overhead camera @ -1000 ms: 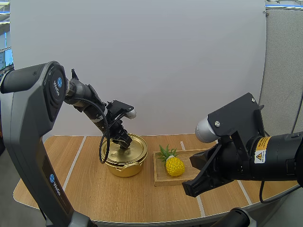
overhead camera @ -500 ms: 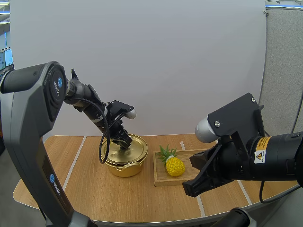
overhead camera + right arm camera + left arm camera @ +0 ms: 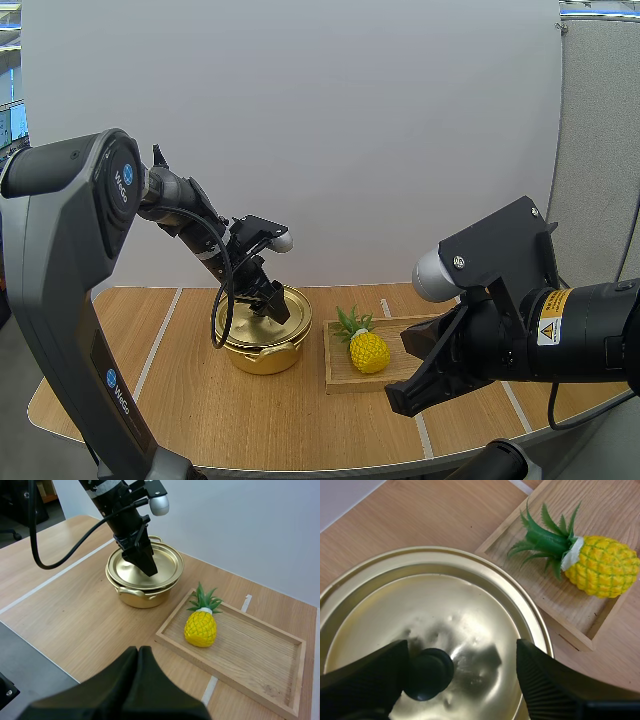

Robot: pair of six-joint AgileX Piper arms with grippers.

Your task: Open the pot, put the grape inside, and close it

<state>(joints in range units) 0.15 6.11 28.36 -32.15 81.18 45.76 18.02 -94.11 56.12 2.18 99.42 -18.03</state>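
Left wrist view: the left gripper (image 3: 461, 652) spreads its fingers wide over the round golden metal pot (image 3: 262, 358)'s lid (image 3: 470, 600), its black knob (image 3: 427, 674) just beside one finger. Knob released; lift away from the lid. The yellow plastic pineapple (image 3: 602, 565) lies beside the pot. The right gripper (image 3: 140, 651), fingers together, hangs well apart from the pot.

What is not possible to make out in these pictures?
- Inside of the pot: the lid covers it in every view.
- The knob: in the high view the left pincer hides it.
- Contact: in the left wrist view one finger stands against the knob; whether it touches cannot be told.
- The tray: in the high view the right pincer and its arm cover the end away from the pot.
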